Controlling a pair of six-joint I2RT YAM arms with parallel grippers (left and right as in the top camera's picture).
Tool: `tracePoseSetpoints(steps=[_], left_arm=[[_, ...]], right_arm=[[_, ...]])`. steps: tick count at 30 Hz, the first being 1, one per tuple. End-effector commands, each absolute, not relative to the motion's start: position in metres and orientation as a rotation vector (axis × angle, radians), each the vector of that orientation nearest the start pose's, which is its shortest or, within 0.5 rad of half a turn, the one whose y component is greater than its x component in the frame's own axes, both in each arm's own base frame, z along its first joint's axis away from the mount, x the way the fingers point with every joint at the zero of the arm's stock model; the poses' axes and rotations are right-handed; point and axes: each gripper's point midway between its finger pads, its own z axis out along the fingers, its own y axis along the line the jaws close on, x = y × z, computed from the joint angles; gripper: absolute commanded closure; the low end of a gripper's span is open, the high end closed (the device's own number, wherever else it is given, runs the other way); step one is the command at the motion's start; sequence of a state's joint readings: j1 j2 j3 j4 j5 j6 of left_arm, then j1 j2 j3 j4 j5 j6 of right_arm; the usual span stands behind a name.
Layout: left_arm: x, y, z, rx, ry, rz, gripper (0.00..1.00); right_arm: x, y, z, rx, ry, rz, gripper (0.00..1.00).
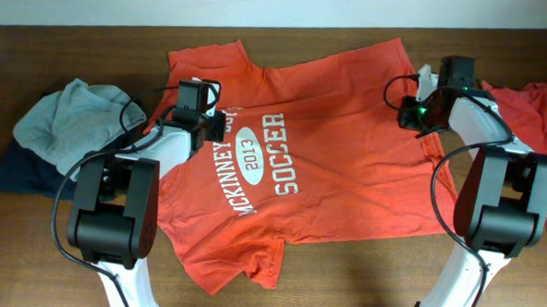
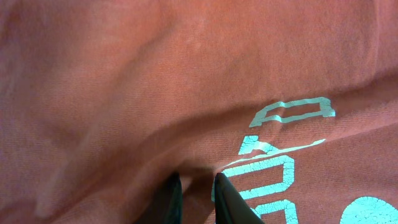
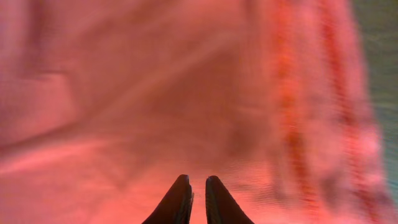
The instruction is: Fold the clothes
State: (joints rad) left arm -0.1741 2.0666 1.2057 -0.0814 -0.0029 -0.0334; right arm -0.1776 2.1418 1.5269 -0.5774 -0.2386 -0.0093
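The left gripper (image 2: 196, 182) pinches a raised ridge of the T-shirt (image 1: 339, 138) between its 2 fingers, with white lettering just to its right. The right gripper (image 3: 197, 185) has its fingers almost pressed together near a stitched edge; blur hides whether any cloth is caught. The shirt lies spread print-up beneath both. If the right grip has missed, or either holds only 1 layer, lifting would likely drag the shirt askew and bunch it toward the grey garment (image 1: 72, 112) beyond the left gripper.
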Motion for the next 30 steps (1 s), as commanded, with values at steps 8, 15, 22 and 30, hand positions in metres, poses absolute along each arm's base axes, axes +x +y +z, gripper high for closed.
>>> tracePoseSetpoints(steps=[8, 15, 22, 30], left_arm=[[0.452, -0.061, -0.058, 0.152, 2.687, 0.005, 0.81], [0.452, -0.061, -0.058, 0.152, 2.687, 0.005, 0.81], [0.452, -0.061, -0.058, 0.152, 2.687, 0.005, 0.81], [0.449, -0.061, -0.059, 0.153, 2.698, 0.007, 0.81]], right_arm=[[0.464, -0.157, 0.016, 0.462, 2.733, -0.227, 0.85], [0.49, -0.074, 0.069, 0.116, 2.58, 0.421, 0.87], [0.488, -0.048, 0.048, 0.068, 2.642, 0.445, 0.87], [0.474, -0.083, -0.011, 0.172, 2.812, 0.112, 0.87]])
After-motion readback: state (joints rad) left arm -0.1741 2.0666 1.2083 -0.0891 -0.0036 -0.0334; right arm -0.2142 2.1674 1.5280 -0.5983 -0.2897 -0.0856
